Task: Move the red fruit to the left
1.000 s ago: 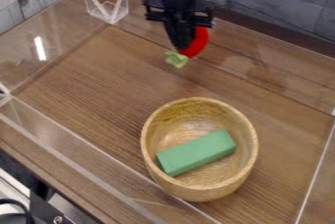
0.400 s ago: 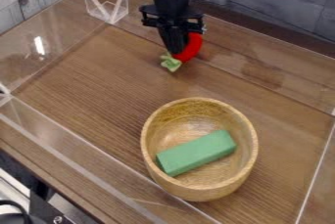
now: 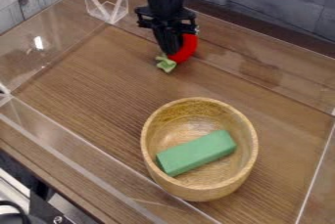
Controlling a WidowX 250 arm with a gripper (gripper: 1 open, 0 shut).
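Camera view: pincer seen closed, apparently clamped on red fruit, contact partly hidden | fruit located at far middle of table, leafy stem toward near left | green block contained in wooden bowl, near right

so the small glossy red toy fruit has a pale green leafy stem, the pale yellow-tan round bowl has a solid green rectangular block in it, and the wooden table is brown with darker streaky grain
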